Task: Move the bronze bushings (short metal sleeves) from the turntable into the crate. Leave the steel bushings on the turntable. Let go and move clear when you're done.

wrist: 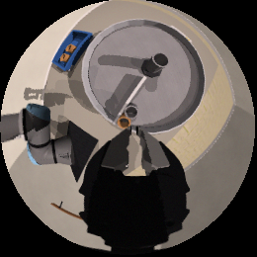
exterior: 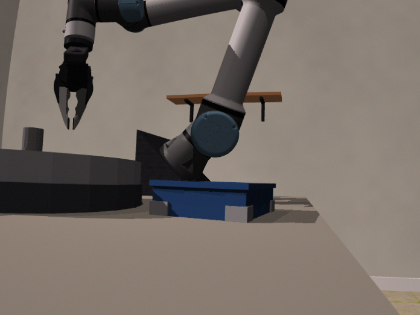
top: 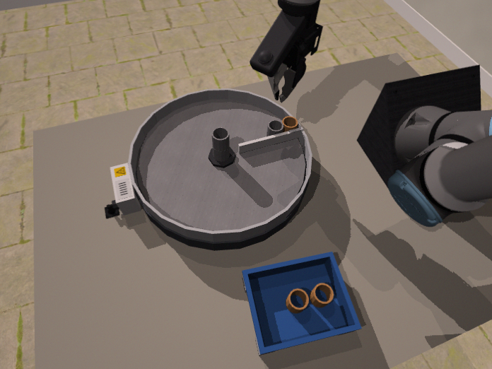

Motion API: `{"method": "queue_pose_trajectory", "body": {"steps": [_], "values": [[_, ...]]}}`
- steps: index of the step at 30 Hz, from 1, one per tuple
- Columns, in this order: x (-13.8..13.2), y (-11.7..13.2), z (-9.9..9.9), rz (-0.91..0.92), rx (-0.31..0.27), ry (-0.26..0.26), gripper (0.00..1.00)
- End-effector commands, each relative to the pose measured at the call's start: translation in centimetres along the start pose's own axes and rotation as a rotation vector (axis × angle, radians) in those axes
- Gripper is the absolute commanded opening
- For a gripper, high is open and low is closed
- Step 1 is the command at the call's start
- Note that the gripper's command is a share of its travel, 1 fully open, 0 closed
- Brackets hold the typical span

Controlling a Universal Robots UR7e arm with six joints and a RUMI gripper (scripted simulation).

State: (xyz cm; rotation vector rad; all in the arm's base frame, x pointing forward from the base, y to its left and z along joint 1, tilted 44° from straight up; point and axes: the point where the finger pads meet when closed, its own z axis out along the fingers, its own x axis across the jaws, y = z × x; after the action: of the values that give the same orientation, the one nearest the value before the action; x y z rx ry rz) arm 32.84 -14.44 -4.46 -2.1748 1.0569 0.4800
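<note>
The gripper (top: 279, 99) (exterior: 71, 128) (wrist: 134, 129) is shut and empty, with a thin slit between its tips. It hangs above the turntable's back right rim, beside the bushings there. A bronze bushing (top: 290, 129) (wrist: 124, 122) stands upright on the turntable (top: 186, 190) (exterior: 71, 169) (wrist: 173, 94), against its wall and the divider. A steel bushing (top: 275, 129) (wrist: 130, 111) stands right beside it, on the side toward the middle. Two bronze bushings lie side by side in the blue crate (top: 309, 339) (exterior: 203, 200). Their undersides are hidden.
A grey post (top: 220, 145) (exterior: 32, 139) rises from the turntable's middle. A straight divider (top: 270, 143) runs inward from the rim. A white box (top: 123, 186) adjoins the turntable's left side. The arm's base and a dark mounting plate (top: 381, 123) are at the right.
</note>
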Motion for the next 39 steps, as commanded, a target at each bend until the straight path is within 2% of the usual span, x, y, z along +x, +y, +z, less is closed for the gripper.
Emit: {"method": "queue_pose_trajectory", "body": {"steps": [1,35,39], "values": [[-1.1,2.8,-0.5,-0.014,-0.005,0.013,0.05],[-1.0,2.8,-0.5,-0.015,-0.006,0.012,0.05],[-1.1,2.7,0.6,-0.015,-0.005,0.008,0.05]]}}
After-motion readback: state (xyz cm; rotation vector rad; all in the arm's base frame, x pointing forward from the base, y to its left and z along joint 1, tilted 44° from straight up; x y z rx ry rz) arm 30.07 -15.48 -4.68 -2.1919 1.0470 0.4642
